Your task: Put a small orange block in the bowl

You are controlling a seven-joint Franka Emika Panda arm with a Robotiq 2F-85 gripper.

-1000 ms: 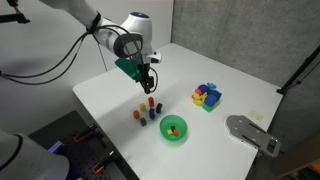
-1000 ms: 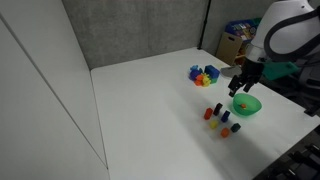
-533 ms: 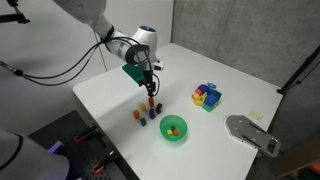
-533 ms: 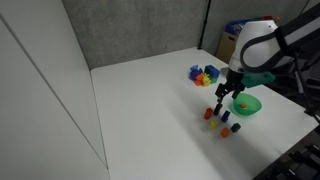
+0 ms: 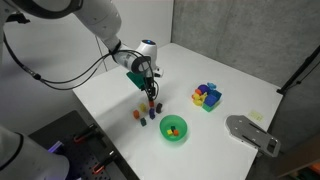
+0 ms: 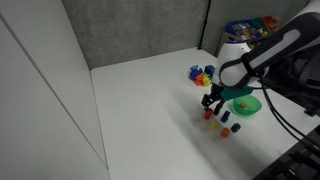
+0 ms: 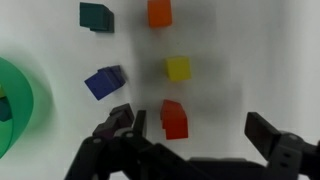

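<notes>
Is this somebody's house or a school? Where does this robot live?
Most likely a robot lab or test room, not a home. A big white robot arm reaches over a white table that holds toy blocks and a green bowl, and the wall behind is plain grey.

We found the tiny orange cube (image 7: 159, 12) lying flat on the white tabletop (image 7: 260, 50), outside and apart from the upright, round bright green bowl (image 7: 20, 100).
</notes>
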